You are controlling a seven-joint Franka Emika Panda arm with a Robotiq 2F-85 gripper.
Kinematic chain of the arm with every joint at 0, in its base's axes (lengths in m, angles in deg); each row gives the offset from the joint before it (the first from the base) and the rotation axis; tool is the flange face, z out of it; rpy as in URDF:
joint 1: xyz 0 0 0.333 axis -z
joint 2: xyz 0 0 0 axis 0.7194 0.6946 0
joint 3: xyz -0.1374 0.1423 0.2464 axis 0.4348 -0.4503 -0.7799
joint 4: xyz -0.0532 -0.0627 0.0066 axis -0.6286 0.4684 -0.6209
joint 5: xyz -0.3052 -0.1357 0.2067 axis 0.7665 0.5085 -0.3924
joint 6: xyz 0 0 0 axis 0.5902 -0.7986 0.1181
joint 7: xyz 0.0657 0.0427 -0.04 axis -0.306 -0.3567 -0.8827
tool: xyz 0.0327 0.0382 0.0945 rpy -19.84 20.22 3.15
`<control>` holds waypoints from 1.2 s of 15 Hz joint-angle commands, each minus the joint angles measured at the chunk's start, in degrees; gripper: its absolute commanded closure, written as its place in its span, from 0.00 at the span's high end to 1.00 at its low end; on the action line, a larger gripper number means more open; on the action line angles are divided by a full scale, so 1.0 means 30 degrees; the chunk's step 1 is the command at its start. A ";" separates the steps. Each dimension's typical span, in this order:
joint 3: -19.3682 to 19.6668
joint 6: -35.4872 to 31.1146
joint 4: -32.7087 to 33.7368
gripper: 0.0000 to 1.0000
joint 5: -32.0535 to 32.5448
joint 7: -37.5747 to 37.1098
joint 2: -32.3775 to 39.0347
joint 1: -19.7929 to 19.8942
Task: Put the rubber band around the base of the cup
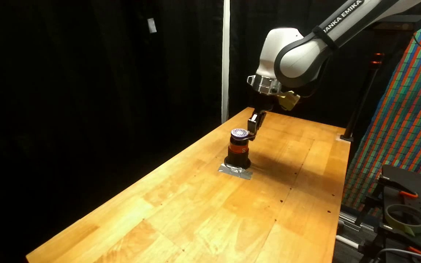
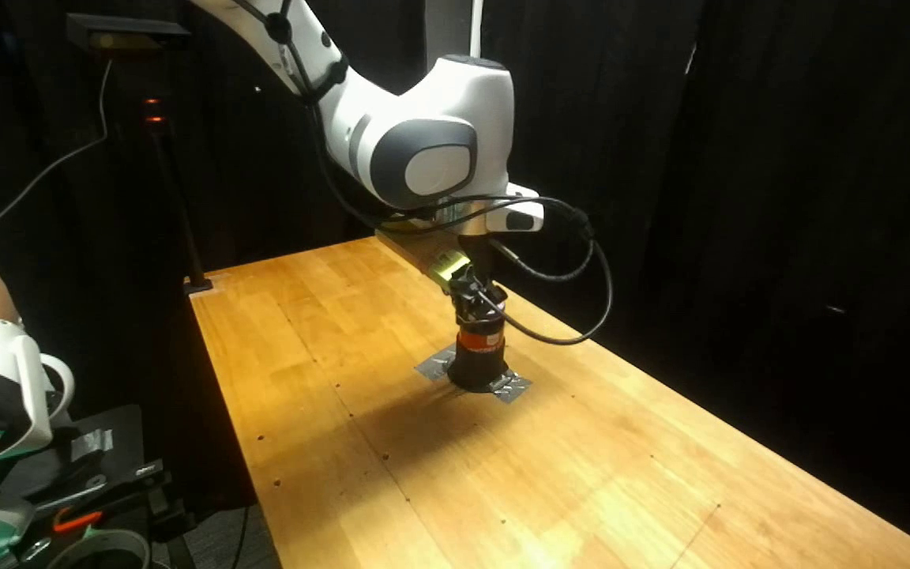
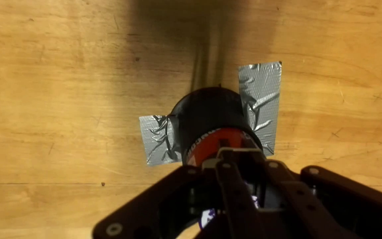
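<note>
The dark cup [image 1: 238, 149] stands upright on the wooden table, with an orange-red stripe and a white-and-purple round top. It also shows in an exterior view [image 2: 480, 341] and in the wrist view [image 3: 211, 109]. My gripper [image 1: 251, 137] is beside the cup's upper rim; its fingers look together in the wrist view [image 3: 218, 162]. In an exterior view my gripper [image 2: 480, 307] covers the cup's top. A thin pale line, seemingly the rubber band [image 1: 245, 139], runs from just under the cup's top to my fingertips. The rubber band cannot be made out in the wrist view.
Grey tape strips [image 3: 260, 106] hold the cup's base to the table [image 1: 210, 215]. A black post [image 1: 360, 102] stands at the table's far corner. A dark side cart with a tape roll [image 1: 406, 219] is beside the table. A cable [image 2: 605, 292] loops from the wrist.
</note>
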 commanded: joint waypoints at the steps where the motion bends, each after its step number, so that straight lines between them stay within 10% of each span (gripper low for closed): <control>1: -0.1022 -0.3123 -0.2511 0.15 -0.1414 0.2042 -0.1354 0.0894; 6: -0.2613 -0.5991 -0.4229 0.16 -0.2915 0.4071 -0.1528 0.2099; 18: -1.0893 -1.1623 -0.5831 0.15 -0.9654 1.0670 -0.1113 0.9247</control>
